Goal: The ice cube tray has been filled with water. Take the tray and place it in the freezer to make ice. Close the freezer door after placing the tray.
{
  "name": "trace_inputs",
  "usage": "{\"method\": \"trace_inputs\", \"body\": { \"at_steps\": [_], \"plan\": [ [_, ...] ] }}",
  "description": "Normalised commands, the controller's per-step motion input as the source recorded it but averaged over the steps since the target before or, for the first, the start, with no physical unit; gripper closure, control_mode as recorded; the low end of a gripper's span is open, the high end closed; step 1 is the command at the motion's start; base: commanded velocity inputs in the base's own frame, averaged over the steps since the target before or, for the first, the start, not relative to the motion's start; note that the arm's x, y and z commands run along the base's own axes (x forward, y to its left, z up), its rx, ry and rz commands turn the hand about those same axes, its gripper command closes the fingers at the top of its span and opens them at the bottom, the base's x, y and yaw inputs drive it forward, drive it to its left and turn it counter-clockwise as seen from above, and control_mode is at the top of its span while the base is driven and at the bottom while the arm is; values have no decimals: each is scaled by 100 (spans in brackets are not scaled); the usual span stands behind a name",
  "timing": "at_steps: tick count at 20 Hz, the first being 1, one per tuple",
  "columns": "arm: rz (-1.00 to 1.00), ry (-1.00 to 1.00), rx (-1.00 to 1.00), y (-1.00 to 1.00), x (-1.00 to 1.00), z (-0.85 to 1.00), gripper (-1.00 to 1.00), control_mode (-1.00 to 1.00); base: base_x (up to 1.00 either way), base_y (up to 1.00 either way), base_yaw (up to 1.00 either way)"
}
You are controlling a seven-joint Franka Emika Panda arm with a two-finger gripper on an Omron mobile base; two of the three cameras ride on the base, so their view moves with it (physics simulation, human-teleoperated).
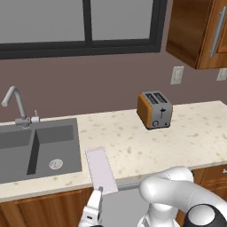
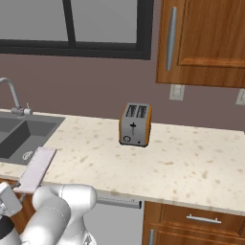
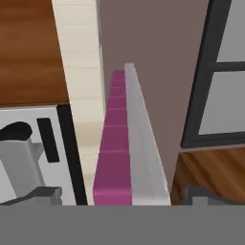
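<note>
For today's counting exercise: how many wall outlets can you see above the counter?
2. One outlet is on the wall behind the toaster; a second outlet is farther right, cut off at the picture's edge. More may lie outside the frame.

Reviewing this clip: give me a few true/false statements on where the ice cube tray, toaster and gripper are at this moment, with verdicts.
1. The ice cube tray is held in the air right of the sink, above the counter's front edge. True.
2. The toaster stands in the sink. False: on the counter.
3. The gripper is at the tray's near end, jaws gripping it. True.
4. The tray touches the toaster. False: clearly apart.
</note>
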Motion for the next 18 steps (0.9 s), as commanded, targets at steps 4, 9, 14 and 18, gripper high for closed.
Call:
{"method": "trace_inputs", "body": {
  "at_steps": [4,9,14,18],
  "plan": [
    [0,-5,0,0,0,0,-100,-100,0,0,0],
    [0,-3,0,0,0,5,-100,-100,0,0,0],
    [0,0,0,0,5,5,-100,-100,0,0,0],
    [0,0,0,0,15,1,-100,-100,0,0,0]
  ]
}}
